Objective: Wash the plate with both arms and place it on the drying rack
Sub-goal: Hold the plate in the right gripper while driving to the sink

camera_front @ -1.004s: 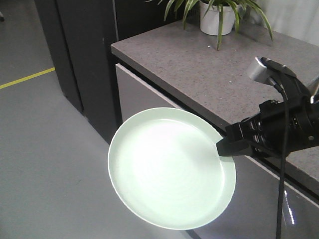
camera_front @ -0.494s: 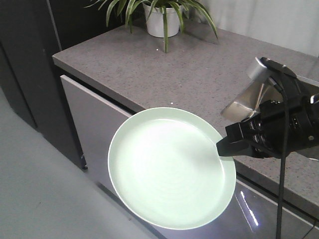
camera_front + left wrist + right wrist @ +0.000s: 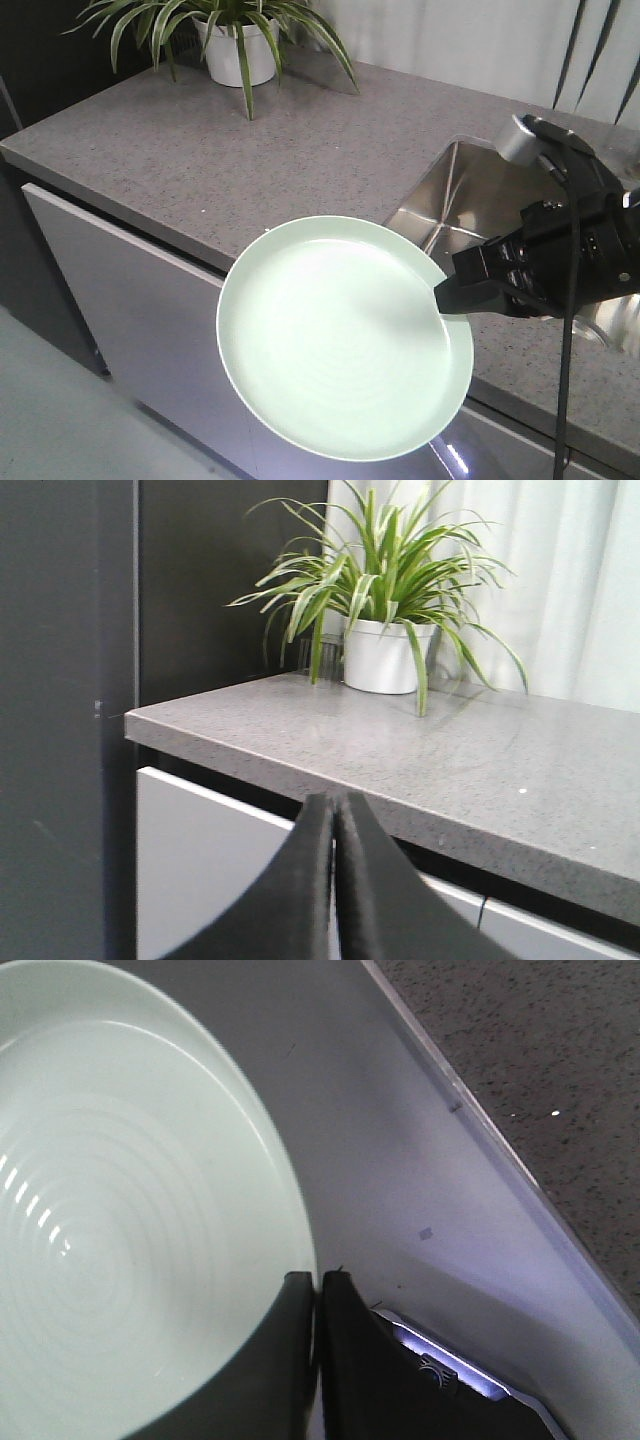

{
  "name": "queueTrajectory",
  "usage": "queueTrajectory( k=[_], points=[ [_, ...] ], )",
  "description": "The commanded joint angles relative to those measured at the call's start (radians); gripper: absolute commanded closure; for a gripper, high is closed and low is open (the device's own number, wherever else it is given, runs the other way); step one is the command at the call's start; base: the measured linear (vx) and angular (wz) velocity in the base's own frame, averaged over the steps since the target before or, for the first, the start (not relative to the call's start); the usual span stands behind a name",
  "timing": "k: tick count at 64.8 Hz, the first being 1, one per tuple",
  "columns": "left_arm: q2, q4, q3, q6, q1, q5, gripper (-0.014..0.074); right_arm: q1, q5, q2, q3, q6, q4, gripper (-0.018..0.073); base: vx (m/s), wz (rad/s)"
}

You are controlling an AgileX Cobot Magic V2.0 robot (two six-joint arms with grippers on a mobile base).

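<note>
Grey countertop (image 3: 250, 170) and sink (image 3: 470, 205) noted behind; plate (image 3: 340, 340) held in air, rim pinched by right gripper (image 3: 442, 298); left gripper (image 3: 334, 810) closed, empty; plate judged stiff, slick, breakable (rim grip advised).

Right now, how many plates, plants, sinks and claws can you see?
Plates: 1, the mint-green plate
Plants: 1, the potted spider plant
Sinks: 1, the steel sink
Claws: 2, the right claw and the left claw
Total: 5

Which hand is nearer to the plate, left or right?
Right. The right hand grips the plate by its rim. The left hand is shut on nothing, and its own view shows no plate.
</note>
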Motion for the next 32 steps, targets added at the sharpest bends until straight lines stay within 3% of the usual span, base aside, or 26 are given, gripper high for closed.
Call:
queueTrajectory(
  k=[1,32],
  points=[
    [-0.015,-0.008,-0.026,-0.009,-0.007,-0.076,0.0603,-0.001,-0.028,-0.027,-0.022,-0.008,0.049,0.0568,0.09,-0.23],
    [-0.015,-0.008,-0.026,-0.009,-0.007,-0.076,0.0603,-0.001,-0.027,-0.027,-0.022,-0.008,0.049,0.0568,0.07,-0.22]
  ],
)
